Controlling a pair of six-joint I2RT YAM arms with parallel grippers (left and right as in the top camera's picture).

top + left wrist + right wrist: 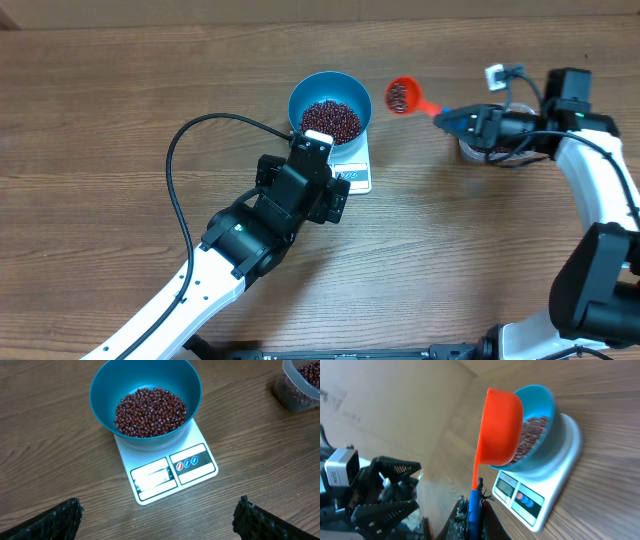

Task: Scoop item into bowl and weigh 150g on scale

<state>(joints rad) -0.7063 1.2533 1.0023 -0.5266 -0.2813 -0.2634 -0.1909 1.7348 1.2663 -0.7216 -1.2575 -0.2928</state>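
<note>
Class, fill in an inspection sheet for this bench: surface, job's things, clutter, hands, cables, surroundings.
Surface: bare wooden table.
Job's things: blue bowl of beans sits on white scale; orange scoop carries beans; clear tub of beans at right.
Clutter: nothing seen.
Hands: left hand open, empty, facing the scale; right hand shut on scoop handle.
Cables: black cable loops across the table by left arm.
Surroundings: nothing seen.

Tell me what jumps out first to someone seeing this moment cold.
The bright blue bowl, holding dark red-brown beans, sits on the small white scale mid-table. Just right of it hangs an orange-red scoop with beans inside, its handle gripped in the right arm's shut jaws. The left arm's jaws stand wide open by the scale's display edge.
</note>
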